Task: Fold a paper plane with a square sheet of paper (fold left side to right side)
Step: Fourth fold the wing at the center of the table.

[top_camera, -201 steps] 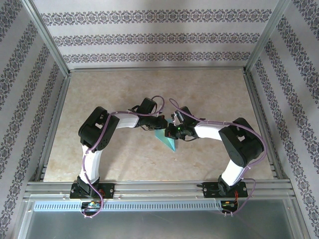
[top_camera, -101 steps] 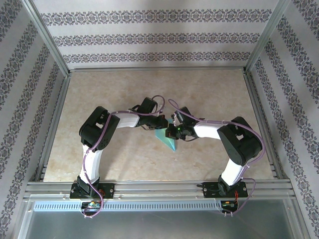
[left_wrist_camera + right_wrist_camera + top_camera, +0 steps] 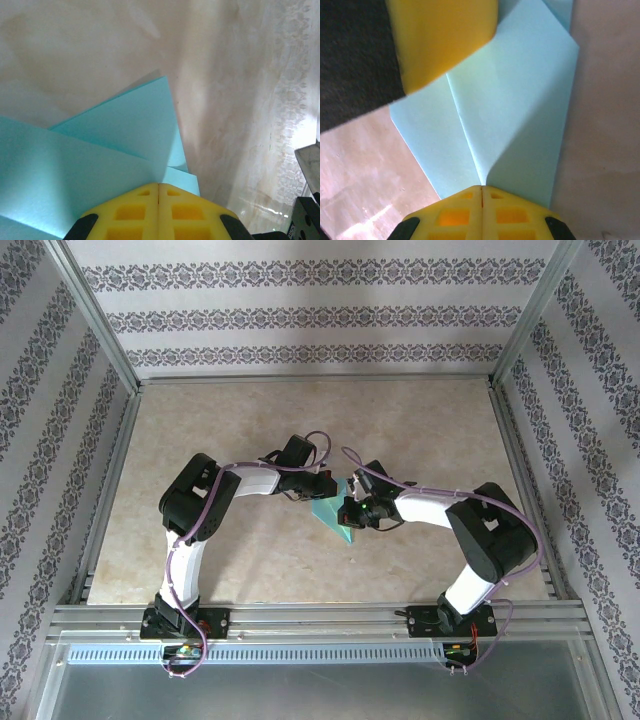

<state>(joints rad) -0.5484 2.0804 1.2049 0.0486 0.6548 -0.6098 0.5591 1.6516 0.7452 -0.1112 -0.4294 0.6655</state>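
The square sheet of paper (image 3: 336,520), teal-blue and folded into a pointed shape, lies mid-table between both arms. My left gripper (image 3: 326,490) is shut, with its yellow tips (image 3: 158,184) resting on the overlapping layers of paper (image 3: 100,150). My right gripper (image 3: 347,512) is shut too. In the right wrist view a crease in the paper (image 3: 515,100) runs straight into the seam of its tips (image 3: 481,186), and a shadow falls across the paper there. The left gripper's yellow finger (image 3: 440,35) shows at the top of that view.
Bare beige tabletop (image 3: 300,420) surrounds the paper. Aluminium frame rails (image 3: 320,612) and patterned walls enclose the workspace.
The right arm's elbow and wrist have shifted slightly toward the near edge, carrying its gripper a little nearer along the paper. The left arm and the sheet stay put.
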